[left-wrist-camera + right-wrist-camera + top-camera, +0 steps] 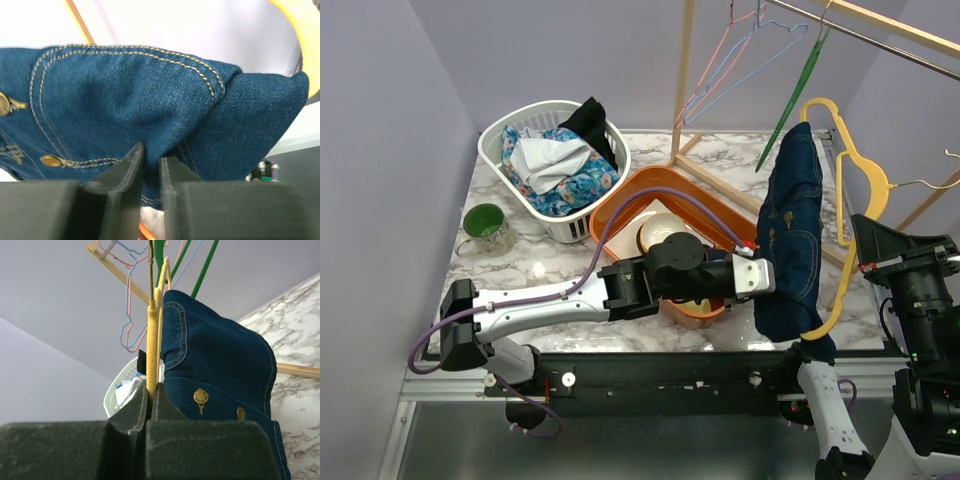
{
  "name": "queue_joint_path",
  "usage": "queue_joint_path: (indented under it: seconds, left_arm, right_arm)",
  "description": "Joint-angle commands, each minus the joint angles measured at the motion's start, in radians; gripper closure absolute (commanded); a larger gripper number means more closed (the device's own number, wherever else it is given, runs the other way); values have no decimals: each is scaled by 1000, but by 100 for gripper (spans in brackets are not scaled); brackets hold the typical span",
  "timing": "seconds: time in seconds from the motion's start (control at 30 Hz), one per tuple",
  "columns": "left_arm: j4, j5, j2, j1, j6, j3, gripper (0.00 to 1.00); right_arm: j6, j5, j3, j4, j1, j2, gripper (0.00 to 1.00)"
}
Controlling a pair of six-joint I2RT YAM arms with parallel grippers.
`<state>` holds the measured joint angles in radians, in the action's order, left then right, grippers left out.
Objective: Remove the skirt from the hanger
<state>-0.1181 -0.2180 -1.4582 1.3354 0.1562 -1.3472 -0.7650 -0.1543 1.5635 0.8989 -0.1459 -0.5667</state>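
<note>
A dark blue denim skirt (793, 230) with brass buttons hangs on a yellow hanger (858, 170) held upright over the table's right side. My left gripper (763, 278) is shut on the skirt's left edge; in the left wrist view the denim (150, 110) is pinched between its jaws (151, 157). My right gripper (817, 338) is shut on the hanger near the base of its hook; in the right wrist view the yellow bar (152, 340) rises from between its jaws (151, 390), with the skirt (220, 370) beside it.
An orange tub (650, 200) holding a bowl lies under my left arm. A white laundry basket (525, 130) of clothes stands at the back left, a green mug (484, 226) to its left. A wooden rack (880, 25) with green, pink and blue hangers stands at the back right.
</note>
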Motion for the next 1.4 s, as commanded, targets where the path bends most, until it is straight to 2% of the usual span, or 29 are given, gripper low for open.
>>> queue_joint_path:
  seconds: [0.0,0.2,0.37,0.53,0.77,0.87,1.07,1.23,1.37]
  left_arm:
    - [-54,49,33,5,23,31,98]
    - [-35,129,73,5,19,31,100]
    - [-15,192,148,4,13,33,100]
    - [164,244,160,4,3,-151,100]
    - [241,290,225,4,20,-273,100]
    - [288,333,242,4,71,-335,100]
    - [311,529,254,5,210,-414,100]
    - [270,718,246,4,333,-469,100]
    - [241,817,239,5,431,-507,100]
  right_arm:
    - [-43,7,-11,-149,-3,27,99]
    - [-16,27,-62,-172,-3,37,99]
    - [55,142,-60,-141,-4,31,99]
    - [119,254,-85,-121,-3,24,99]
    - [136,282,-149,-141,-3,30,99]
    - [145,292,-152,-146,-3,30,99]
    - [155,303,-137,-144,-3,24,99]
    - [164,306,-118,-143,-3,24,99]
    - [164,309,-109,-140,-4,22,99]
